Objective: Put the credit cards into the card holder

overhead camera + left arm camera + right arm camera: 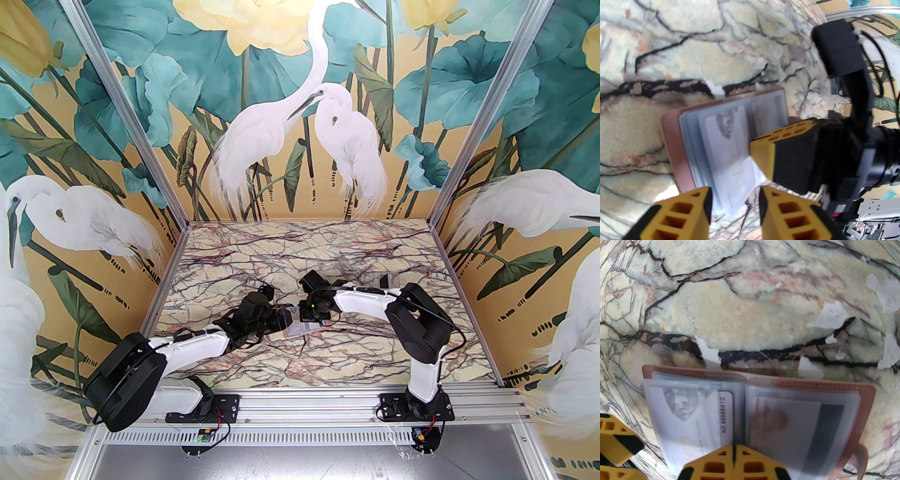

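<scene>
The dusty-pink card holder (864,393) lies open on the marble table (309,253), its clear sleeves facing up. It sits mid-table between both arms (300,328). A pale card with a crest (693,413) sits partly inside the left sleeve, and its bare end (743,180) sticks out between the fingers of my left gripper (736,204). Those fingers stand open, with a gap beside the card. A second card (792,422) with a dark stripe sits in the right sleeve. My right gripper (734,460) is shut, its tips pressing down on the holder's spine (764,150).
White patches (881,294) mark where the marble film has peeled. Painted walls close in the table on three sides. A small flat dark-edged thing (385,281) lies behind the right forearm; I cannot tell what it is. Both wrists crowd the table's middle.
</scene>
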